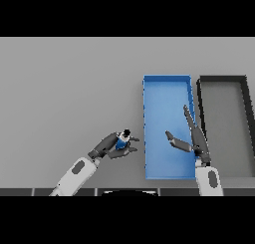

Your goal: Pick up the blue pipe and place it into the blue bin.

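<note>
The blue pipe (121, 144) is a small blue tube held in my left hand (110, 144), whose fingers and thumb are curled round it. The hand holds it just left of the blue bin (167, 88), over the grey table. My right hand (193, 138) is open with straight fingers over the blue bin, its thumb spread toward the left. The pipe is partly hidden by my left fingers.
A black bin (221, 79) with a grey floor stands right of the blue bin, side by side with it. The grey table (64, 88) stretches wide to the left and behind.
</note>
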Available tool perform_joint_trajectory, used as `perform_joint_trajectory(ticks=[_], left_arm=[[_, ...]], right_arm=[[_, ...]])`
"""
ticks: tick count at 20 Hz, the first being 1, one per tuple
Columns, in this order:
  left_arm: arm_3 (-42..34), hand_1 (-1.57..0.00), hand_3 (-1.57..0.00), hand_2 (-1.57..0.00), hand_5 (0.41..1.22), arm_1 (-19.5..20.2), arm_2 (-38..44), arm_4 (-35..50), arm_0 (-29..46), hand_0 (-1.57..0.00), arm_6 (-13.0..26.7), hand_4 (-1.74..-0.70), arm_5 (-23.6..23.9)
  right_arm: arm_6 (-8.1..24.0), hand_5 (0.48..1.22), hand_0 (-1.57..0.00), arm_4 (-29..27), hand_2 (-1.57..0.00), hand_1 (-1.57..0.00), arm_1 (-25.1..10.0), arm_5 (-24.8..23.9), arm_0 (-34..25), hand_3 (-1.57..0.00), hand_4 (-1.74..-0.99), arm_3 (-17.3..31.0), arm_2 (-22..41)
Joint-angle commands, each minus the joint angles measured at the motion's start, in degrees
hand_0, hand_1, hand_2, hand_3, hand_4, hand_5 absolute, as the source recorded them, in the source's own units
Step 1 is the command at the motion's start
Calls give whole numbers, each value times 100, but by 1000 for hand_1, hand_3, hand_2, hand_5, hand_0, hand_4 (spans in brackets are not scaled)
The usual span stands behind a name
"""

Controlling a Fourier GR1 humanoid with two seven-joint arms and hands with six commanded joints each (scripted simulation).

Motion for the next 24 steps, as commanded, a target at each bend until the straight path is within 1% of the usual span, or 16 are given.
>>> perform_joint_trajectory(ticks=[1,3,5,6,8,14,16,18,19,20,22,23,24], left_arm=[[13,-1446,-1443,-1464,1174,-32,-8,-33,-12,-1416,40,-1525,65],[-117,-1491,-1489,-1503,1191,5,3,-79,8,-1472,-54,-1502,64],[-371,-1520,-1518,-1527,1202,-96,10,-105,2,-1508,-122,-1488,121],[-392,-1530,-1529,-1536,1206,-186,30,-77,-26,-1520,-250,-1485,91],[-574,-1545,-1544,-1549,1211,-279,95,-44,-122,-1539,-231,-1480,88],[-1000,-1564,-1564,-1565,1218,-403,115,-191,-337,-1562,267,-1473,-14],[-1052,-1567,-1566,-1567,1219,-461,160,-145,-435,-1566,521,-1473,-102],[-1050,-1568,-1568,-1569,1220,-450,166,-169,-416,-1568,529,-1473,-225],[-1025,-1569,-1569,-1569,1220,-417,221,-168,-426,-1568,493,-1473,-280],[-1038,-1569,-1569,-1569,1220,-443,239,-175,-437,-1569,559,-1473,-297],[-1091,-1570,-1570,-1570,1220,-510,190,-259,-350,-1570,601,-1474,-310],[-1055,-1570,-1570,-1570,1220,-558,217,-280,-364,-1570,596,-1474,-311],[-1048,-1570,-1570,-1570,1220,-570,231,-282,-349,-1570,602,-1474,-351]], right_arm=[[2,558,1,-19,1,1,-25,12,35,1,-1174,-69,-11],[119,556,1,8,1,1,-28,-12,4,1,-1166,-26,-18],[134,552,1,8,1,1,-42,-9,-75,1,-1158,68,-43],[90,550,1,26,1,1,-46,-4,-32,1,-1154,32,-24],[80,551,1,95,1,1,-44,-62,-89,1,-1144,51,-21],[17,567,1,84,1,1,-108,-13,-31,1,-1126,65,-48],[-37,571,1,92,1,1,-128,-10,-36,1,-1123,60,-54],[76,578,1,45,1,1,-148,5,-108,1,-1124,-17,-69],[120,578,1,48,1,1,-176,28,-158,1,-1124,15,-70],[134,578,1,51,1,1,-206,63,-215,1,-1122,69,-69],[85,578,1,54,1,1,-270,144,-336,1,-1123,218,-68],[60,578,1,57,1,1,-296,178,-405,1,-1133,356,-80],[9,578,1,46,1,1,-307,215,-413,1,-1157,349,-66]])
